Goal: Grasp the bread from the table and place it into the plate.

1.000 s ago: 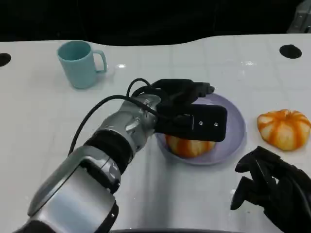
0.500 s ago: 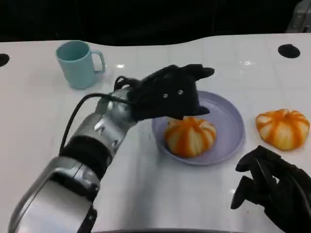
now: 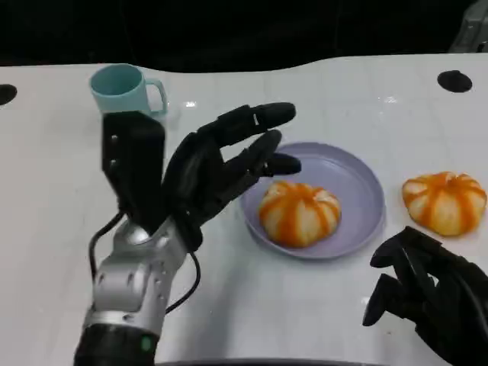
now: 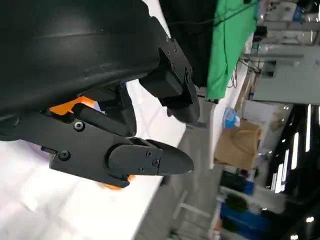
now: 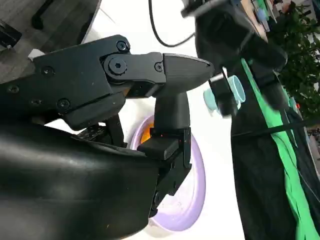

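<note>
The pumpkin-shaped bread roll [image 3: 299,213] sits in the lilac plate [image 3: 358,183], toward its 8 o'clock side. It looks light, soft and easily dented, so a loose cupping grasp around its ribbed sides would suit better than a pinch on the crown. A second roll [image 3: 445,201] lies on the white table [image 3: 46,191] at the plate's 3 o'clock. The left hand [image 3: 217,168] hangs released, fingers spread, at the plate's 9 o'clock. The right hand [image 3: 427,293], at 5 o'clock, curls on nothing. A teal mug [image 3: 126,91] stands at 10 o'clock.
</note>
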Available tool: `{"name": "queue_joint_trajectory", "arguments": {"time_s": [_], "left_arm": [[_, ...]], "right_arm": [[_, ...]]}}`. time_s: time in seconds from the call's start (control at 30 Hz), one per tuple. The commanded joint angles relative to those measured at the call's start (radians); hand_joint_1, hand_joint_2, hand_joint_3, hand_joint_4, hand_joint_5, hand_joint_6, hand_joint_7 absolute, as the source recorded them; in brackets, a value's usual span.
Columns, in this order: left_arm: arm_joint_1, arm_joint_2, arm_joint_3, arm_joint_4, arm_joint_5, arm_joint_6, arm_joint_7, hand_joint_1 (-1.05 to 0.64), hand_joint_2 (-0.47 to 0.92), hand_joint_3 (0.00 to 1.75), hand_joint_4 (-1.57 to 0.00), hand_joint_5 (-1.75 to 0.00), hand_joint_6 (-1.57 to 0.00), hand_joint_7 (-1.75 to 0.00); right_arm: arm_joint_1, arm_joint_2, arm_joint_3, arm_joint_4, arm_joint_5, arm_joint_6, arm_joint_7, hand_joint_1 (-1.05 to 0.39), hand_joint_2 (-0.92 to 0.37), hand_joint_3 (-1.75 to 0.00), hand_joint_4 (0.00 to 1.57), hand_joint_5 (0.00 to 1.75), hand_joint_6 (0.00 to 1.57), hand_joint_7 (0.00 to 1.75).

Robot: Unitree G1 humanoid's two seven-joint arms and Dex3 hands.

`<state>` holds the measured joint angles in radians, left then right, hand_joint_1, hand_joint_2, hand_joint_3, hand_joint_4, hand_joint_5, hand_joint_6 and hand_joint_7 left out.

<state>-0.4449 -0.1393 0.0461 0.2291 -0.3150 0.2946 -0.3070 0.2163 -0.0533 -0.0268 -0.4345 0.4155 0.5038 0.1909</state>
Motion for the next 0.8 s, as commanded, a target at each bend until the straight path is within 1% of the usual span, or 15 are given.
{"name": "queue_joint_trajectory", "arguments": {"time_s": [0.03,0.1,0.2,0.23,0.27,0.33,0.37,0.43,0.53,0.67,0.8], "left_arm": [[0.074,0.024,0.03,-0.133,-0.077,0.095,0.001,-0.59,0.92,0.5,-0.59,-1.61,-0.55,-1.26],[0.087,0.03,0.03,-0.157,-0.091,0.116,0.001,-0.59,0.92,0.51,-0.6,-1.64,-0.55,-1.31],[0.09,0.034,0.028,-0.169,-0.099,0.128,0.006,-0.59,0.92,0.52,-0.6,-1.65,-0.55,-1.34],[0.14,0.022,0.056,-0.225,-0.148,0.173,0.027,-0.59,0.92,0.52,-0.6,-1.65,-0.55,-1.34],[0.182,0.012,0.081,-0.273,-0.194,0.214,0.044,-0.59,0.92,0.45,-0.68,-1.71,-0.54,-1.49],[0.247,0.002,0.11,-0.35,-0.263,0.277,0.071,-0.58,0.92,0.42,-0.73,-1.74,-0.54,-1.58],[0.274,0.001,0.111,-0.38,-0.28,0.293,0.08,-0.58,0.92,0.44,-0.75,-1.74,-0.54,-1.57],[0.313,0.002,0.108,-0.422,-0.294,0.303,0.091,-0.58,0.92,0.46,-0.78,-1.75,-0.56,-1.57],[0.379,0.0,0.093,-0.469,-0.283,0.283,0.101,-0.59,0.92,0.48,-0.82,-1.75,-0.59,-1.61],[0.442,0.007,0.086,-0.501,-0.282,0.265,0.095,-0.57,0.92,0.48,-0.81,-1.75,-0.56,-1.68],[0.475,0.015,0.078,-0.511,-0.285,0.259,0.094,-0.57,0.92,0.5,-0.81,-1.75,-0.55,-1.71]], "right_arm": [[0.004,-0.009,-0.011,-0.001,0.007,-0.003,0.003,-0.43,-0.92,-0.41,0.61,1.75,0.46,1.62],[0.004,-0.008,-0.012,-0.001,0.009,-0.002,0.002,-0.43,-0.92,-0.41,0.61,1.75,0.46,1.62],[0.004,-0.008,-0.012,-0.001,0.009,-0.001,0.002,-0.43,-0.92,-0.41,0.61,1.75,0.46,1.62],[0.005,-0.009,-0.012,-0.003,0.008,0.0,0.001,-0.43,-0.92,-0.41,0.61,1.75,0.46,1.62],[0.005,-0.011,-0.011,-0.006,0.007,0.002,0.0,-0.43,-0.92,-0.41,0.61,1.75,0.46,1.62],[0.005,-0.01,-0.013,-0.008,0.01,0.005,0.0,-0.44,-0.92,-0.41,0.61,1.75,0.47,1.62],[0.004,-0.008,-0.015,-0.007,0.014,0.006,0.0,-0.43,-0.92,-0.41,0.61,1.75,0.47,1.62],[0.003,-0.008,-0.016,-0.007,0.016,0.007,0.0,-0.43,-0.92,-0.42,0.61,1.75,0.47,1.61],[0.001,-0.011,-0.014,-0.011,0.011,0.012,-0.005,-0.43,-0.92,-0.42,0.62,1.75,0.48,1.61],[-0.003,-0.013,-0.014,-0.015,0.011,0.02,-0.006,-0.44,-0.92,-0.41,0.62,1.75,0.48,1.61],[-0.003,-0.011,-0.015,-0.017,0.011,0.022,-0.006,-0.43,-0.92,-0.42,0.62,1.75,0.48,1.61]]}}
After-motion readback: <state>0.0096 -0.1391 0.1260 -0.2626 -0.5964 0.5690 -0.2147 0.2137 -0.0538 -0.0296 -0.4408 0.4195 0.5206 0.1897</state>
